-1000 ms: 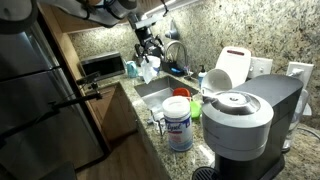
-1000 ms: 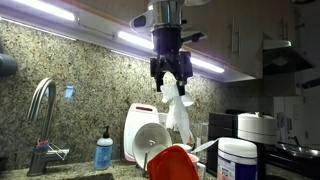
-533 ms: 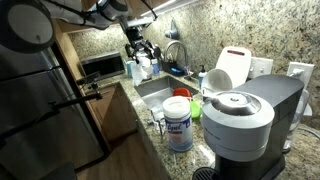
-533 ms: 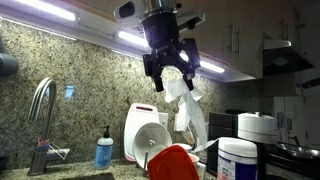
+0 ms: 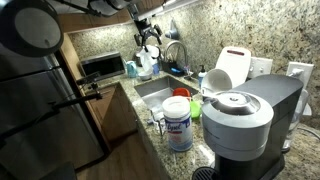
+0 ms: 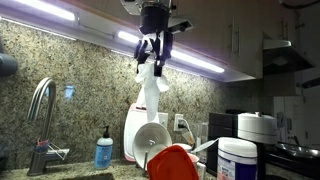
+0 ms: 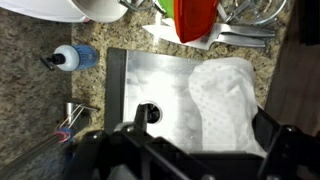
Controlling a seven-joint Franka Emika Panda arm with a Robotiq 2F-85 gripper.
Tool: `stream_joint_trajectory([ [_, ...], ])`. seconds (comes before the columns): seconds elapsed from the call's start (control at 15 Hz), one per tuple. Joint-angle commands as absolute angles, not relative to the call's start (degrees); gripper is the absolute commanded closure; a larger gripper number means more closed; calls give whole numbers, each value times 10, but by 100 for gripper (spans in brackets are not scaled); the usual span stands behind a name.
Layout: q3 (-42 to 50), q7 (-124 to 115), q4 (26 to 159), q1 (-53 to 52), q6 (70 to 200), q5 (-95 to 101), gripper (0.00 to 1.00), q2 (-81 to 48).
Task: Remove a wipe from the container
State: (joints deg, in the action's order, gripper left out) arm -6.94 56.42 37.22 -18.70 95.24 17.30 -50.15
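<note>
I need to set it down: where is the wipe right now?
The wipe hangs just below the gripper, high above the white cutting board in an exterior view; the wrist view shows it over the sink, toward the picture's right.

You have one gripper [image 6: 153, 55] to count and one wipe [image 6: 150, 98]. Among the counter things you can count one container [image 5: 179, 124], one coffee machine [image 5: 245, 118], one white cutting board, one blue soap bottle [image 5: 131, 68] and one round red lid [image 5: 181, 92]. You get one sink [image 5: 150, 95], one faucet [image 5: 176, 50] and, in the wrist view, one drain [image 7: 148, 112]. There is one small oven [image 5: 103, 65]. On the wall you can count two white plates: one wall plate [image 5: 260, 67] and a second wall plate [image 5: 299, 72]. In an exterior view you see two lit strips — an upper light strip [image 6: 40, 8] and a lower light strip [image 6: 195, 62].
</note>
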Motion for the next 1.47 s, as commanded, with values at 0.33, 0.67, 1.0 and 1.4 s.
stream_joint_trajectory([
  [0.33,-57,536,352,-188,985,167,0,-524],
  [0.67,-52,541,342,-199,947,181,0,-555],
  [1.0,-56,541,342,-205,966,187,0,-552],
  [1.4,-49,542,332,-208,949,205,0,-569],
])
